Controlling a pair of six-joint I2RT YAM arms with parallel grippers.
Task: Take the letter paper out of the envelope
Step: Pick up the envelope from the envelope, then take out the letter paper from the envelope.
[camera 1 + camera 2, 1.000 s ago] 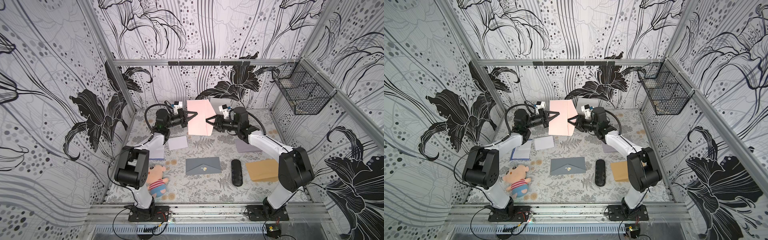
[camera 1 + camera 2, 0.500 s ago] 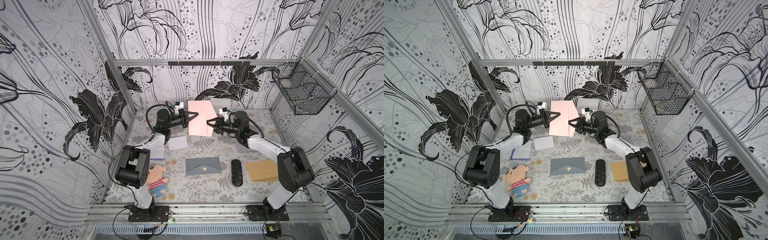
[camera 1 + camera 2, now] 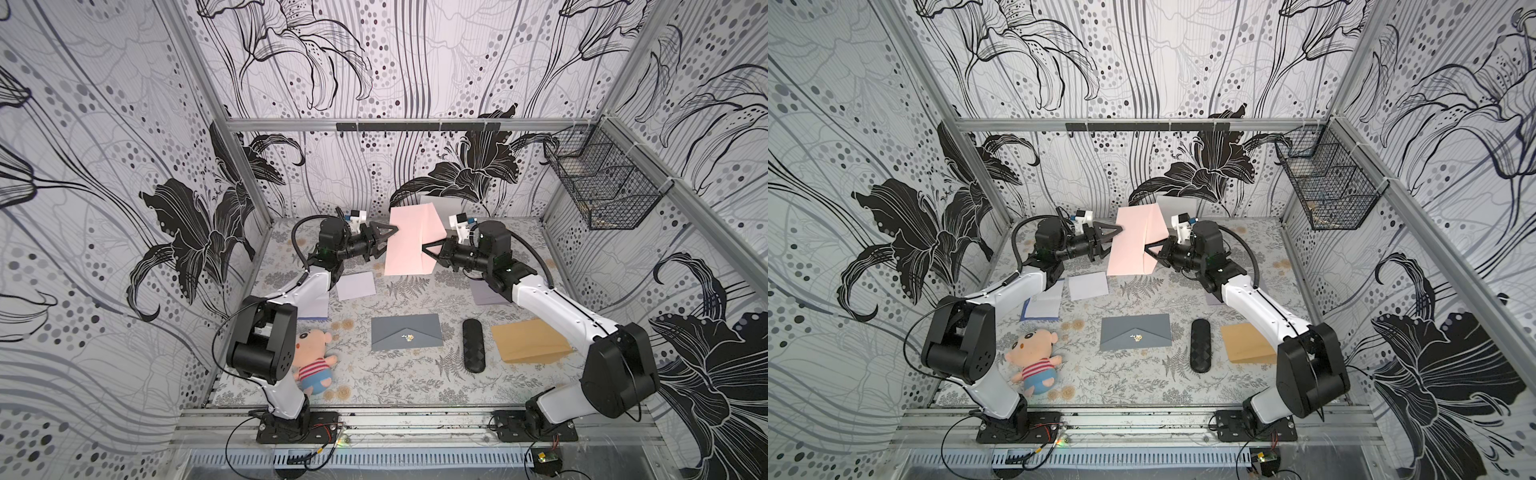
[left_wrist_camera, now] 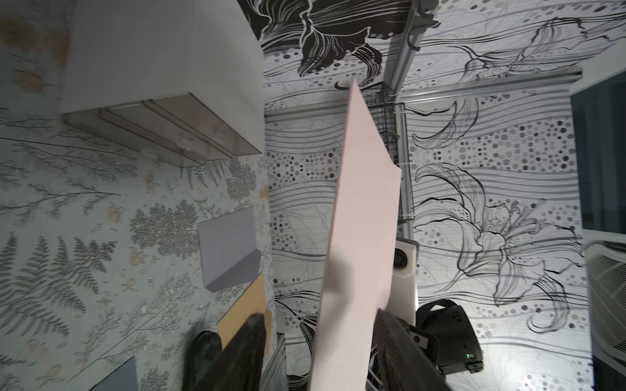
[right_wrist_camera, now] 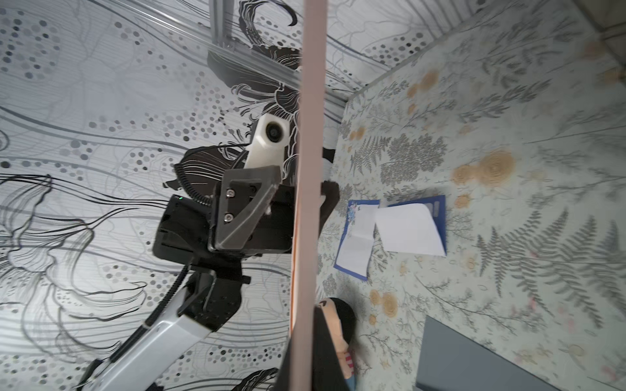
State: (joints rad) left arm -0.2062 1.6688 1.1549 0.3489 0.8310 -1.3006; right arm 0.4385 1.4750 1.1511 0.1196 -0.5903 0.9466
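- Top views: the pink envelope (image 3: pixel 409 241) hangs upright over the back middle of the table (image 3: pixel 415 386), off its surface. I cannot tell the letter paper apart from it.
- The left gripper (image 3: pixel 386 241) straddles the envelope's edge on the left arm's side, jaws apart. The right gripper (image 3: pixel 428 252) is clamped on the opposite edge.
- In both top views a grey box (image 3: pixel 1177 204) stands just behind the envelope at the back edge.
- A lavender sheet (image 3: pixel 355 284), grey envelope (image 3: pixel 405 332), black case (image 3: pixel 473 345) and brown envelope (image 3: pixel 528 340) lie toward the front, well apart from the held envelope. A plush doll (image 3: pixel 311 357) lies near the front left corner.
- Bare table shows between the grey envelope and the pink one.
- Left wrist view: the two fingers (image 4: pixel 250 338) stand apart with the pink envelope between them, close to one finger.
- Right wrist view: the pink envelope shows edge-on, with one left finger on each side of it. A blue envelope (image 5: pixel 389 230) with white sheets lies on the table beyond.
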